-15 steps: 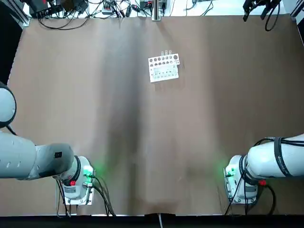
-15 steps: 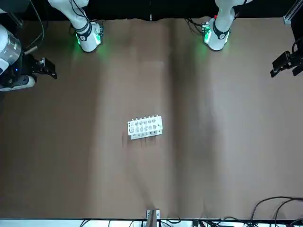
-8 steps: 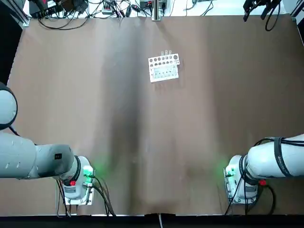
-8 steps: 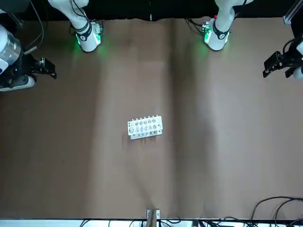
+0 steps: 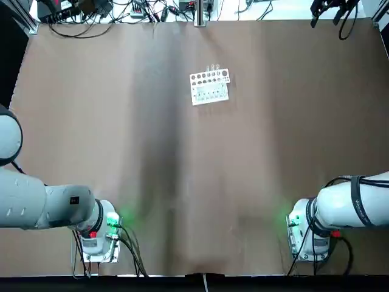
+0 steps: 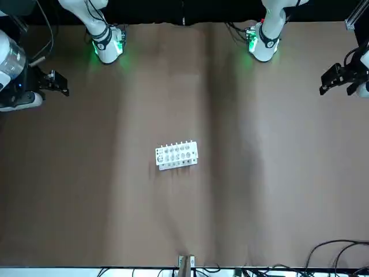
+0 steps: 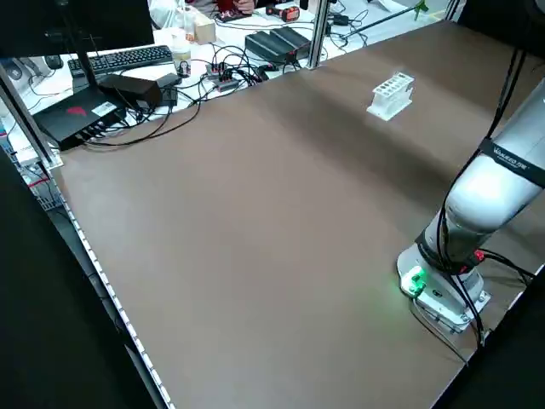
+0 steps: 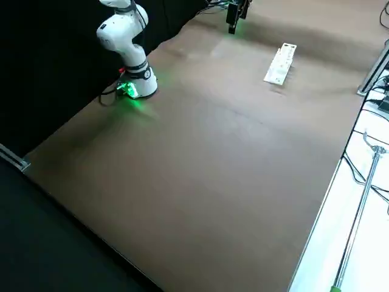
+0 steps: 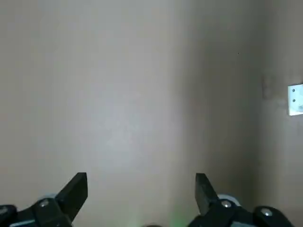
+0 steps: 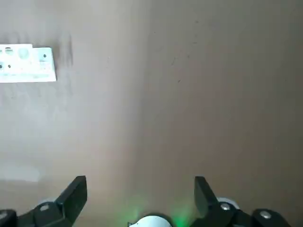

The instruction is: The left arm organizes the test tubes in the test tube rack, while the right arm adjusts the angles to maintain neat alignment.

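Tubes (image 5: 212, 67) stood in the test tube rack (image 5: 209, 87), alone mid-worktop (image 5: 182, 170), reachable from both sides. Left tool (image 9: 141, 194) and right tool (image 10: 140, 195) hung spread wide and empty, well apart from it, probably awaiting the first approach.

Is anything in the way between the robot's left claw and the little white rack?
No. The left gripper hangs open at the table's edge, and only bare brown table lies between it and the rack.
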Robot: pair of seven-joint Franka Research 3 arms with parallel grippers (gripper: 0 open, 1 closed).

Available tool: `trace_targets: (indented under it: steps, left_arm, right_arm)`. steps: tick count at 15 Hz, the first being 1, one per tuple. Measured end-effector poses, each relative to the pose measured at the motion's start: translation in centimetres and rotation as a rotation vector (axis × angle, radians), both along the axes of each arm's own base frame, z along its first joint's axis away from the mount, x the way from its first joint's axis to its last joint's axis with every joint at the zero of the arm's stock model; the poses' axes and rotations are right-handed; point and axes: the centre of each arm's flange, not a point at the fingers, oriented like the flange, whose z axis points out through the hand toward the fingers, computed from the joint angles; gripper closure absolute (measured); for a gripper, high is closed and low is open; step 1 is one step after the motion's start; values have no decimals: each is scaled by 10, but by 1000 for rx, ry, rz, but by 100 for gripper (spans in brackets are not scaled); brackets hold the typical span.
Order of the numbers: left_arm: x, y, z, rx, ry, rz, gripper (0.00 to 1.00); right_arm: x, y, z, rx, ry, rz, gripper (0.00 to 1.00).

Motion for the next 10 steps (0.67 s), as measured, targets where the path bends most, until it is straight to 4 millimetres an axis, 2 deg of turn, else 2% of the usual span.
trace_targets:
  steps: [1,3,4,6,10]
  left_arm:
    - [0,0,0,0,-1,-1,0]
    - [0,-1,0,0,-2,-2,0]
    - [0,-2,1,0,-3,-2,0]
    - [0,-2,1,-1,-5,-2,0]
    - [0,-2,1,-3,-5,-1,0]
  right_arm:
    - [-1,8,0,1,-1,15,0]
    - [-4,37,0,2,-2,71,0]
    - [-11,77,-2,3,-8,145,0]
    - [-15,110,-6,6,-18,203,0]
    - [-8,174,-38,27,-46,297,0]
